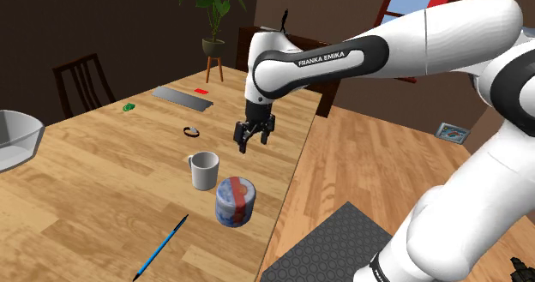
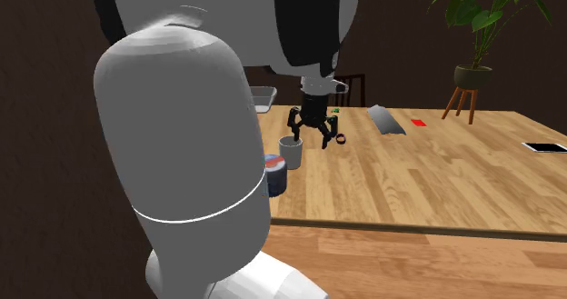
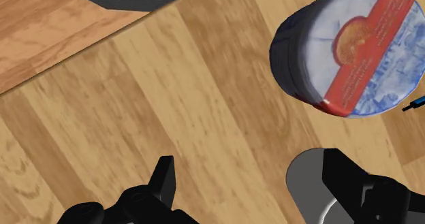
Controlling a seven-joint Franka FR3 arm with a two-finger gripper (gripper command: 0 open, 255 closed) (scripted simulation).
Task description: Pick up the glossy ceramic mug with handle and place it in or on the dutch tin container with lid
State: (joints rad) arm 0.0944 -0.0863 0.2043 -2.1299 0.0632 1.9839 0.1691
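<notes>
Claw [image 1: 255,142], spread apart, near mug [image 1: 205,171]; "FRANKA EMIKA" on arm [image 1: 364,53]

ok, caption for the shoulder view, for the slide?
Open gripper hovers over the wooden table near the white mug, which stands beside the blue-and-red lidded tin.

Wood-grain table [image 1: 103,195], glossy mug [image 1: 205,171], container [image 1: 234,201] perhaps glossy.
</notes>
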